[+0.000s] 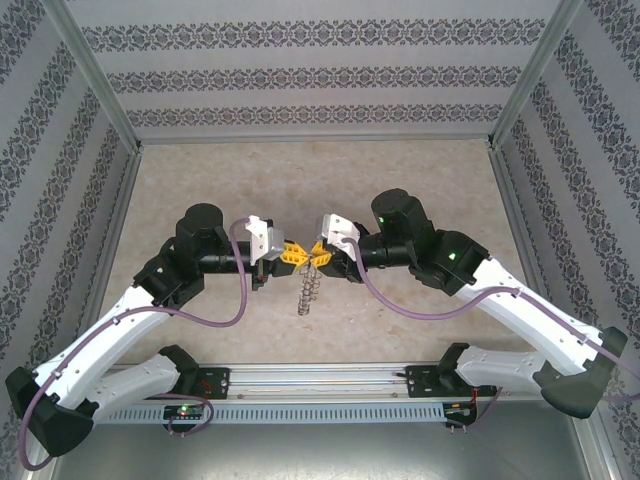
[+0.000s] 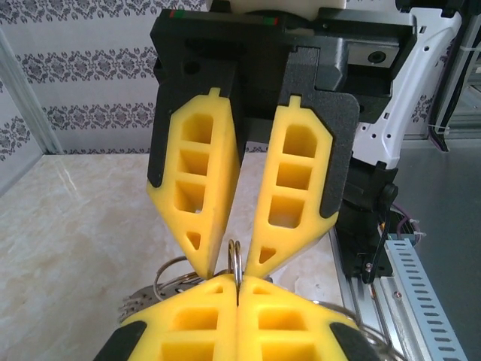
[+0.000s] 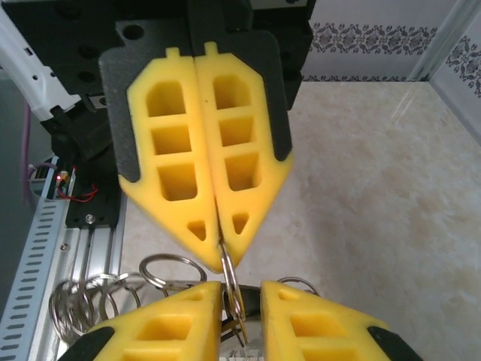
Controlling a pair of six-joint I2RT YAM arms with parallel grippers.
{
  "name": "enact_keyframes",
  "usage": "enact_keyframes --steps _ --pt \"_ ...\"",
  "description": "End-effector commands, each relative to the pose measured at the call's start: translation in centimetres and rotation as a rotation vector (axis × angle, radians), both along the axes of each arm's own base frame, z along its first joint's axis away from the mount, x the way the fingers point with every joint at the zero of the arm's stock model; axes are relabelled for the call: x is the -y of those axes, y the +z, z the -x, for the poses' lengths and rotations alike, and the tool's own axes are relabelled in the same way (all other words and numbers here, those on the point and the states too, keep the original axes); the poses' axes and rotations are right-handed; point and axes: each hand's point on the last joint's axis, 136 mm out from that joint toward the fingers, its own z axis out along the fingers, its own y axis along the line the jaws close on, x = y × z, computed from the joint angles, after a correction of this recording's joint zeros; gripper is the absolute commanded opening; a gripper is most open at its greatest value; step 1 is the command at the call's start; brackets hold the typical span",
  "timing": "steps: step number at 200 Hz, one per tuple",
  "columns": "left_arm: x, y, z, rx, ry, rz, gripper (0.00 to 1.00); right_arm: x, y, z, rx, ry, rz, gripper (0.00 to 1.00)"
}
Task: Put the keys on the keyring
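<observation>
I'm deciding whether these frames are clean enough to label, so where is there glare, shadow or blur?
Top external: even, diffuse light, only soft shadows on the table, and the keys are too small to resolve. Left wrist: a bright sheen washes out the marble at left. Right wrist: the left gripper's fingers are sharp, while the tabletop at right is pale and low in contrast.

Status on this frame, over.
Left gripper shut on ring. Right gripper open, straddling that ring. Keys dangling below. Nothing blocking.
</observation>
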Motion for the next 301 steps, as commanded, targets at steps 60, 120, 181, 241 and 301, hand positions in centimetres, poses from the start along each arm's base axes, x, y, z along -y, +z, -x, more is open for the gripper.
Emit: enact_keyframes --steps 60,120,181,241,301 --pt "0.2 2.6 0.9 0.070 -0.031 0.097 0.00 0.5 0.2 -0.6 0.022 -0.028 -0.021 0.08" --pt "0.3 2.2 1.0 0.048 -0.041 0.075 0.00 -0.3 0.9 -0.5 0.051 0.027 -0.043 0.18" --pt "0.4 1.0 0.6 0.028 -0.032 0.011 0.00 0.2 1.2 -1.0 0.100 0.005 -0.019 0.00" --pt "-0.5 -0.7 -0.9 0.085 0.049 -0.172 0.28 1.1 0.5 -1.6 0.122 -0.001 0.122 0.00" --pt "0.4 -0.8 -1.6 0.121 0.043 -0.214 0.26 0.9 -0.4 -1.5 0.076 0.032 0.224 0.00"
